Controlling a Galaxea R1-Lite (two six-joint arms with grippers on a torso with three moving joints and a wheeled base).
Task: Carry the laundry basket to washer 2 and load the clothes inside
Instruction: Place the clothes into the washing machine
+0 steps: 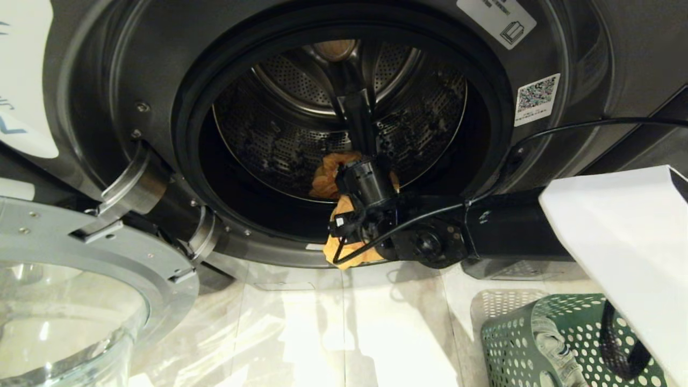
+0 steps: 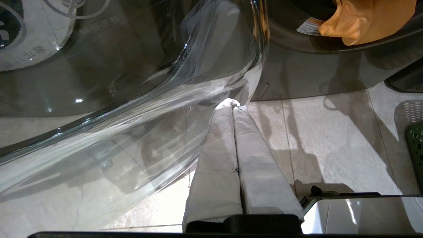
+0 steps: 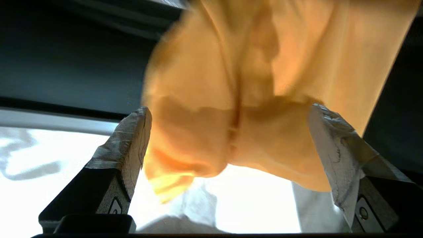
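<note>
At frame centre, wide-open right gripper (image 3: 228, 145) releases orange cloth garment (image 1: 329, 177) over dark grey front-load washer (image 1: 134, 64)'s lip; perforated dark green plastic basket (image 1: 516, 333) seemingly holds more; left gripper (image 2: 233, 109) shut.

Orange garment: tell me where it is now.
Head view, centre: the orange garment drapes over the washer door opening's lower lip, partly inside the drum, by the right gripper.
</note>
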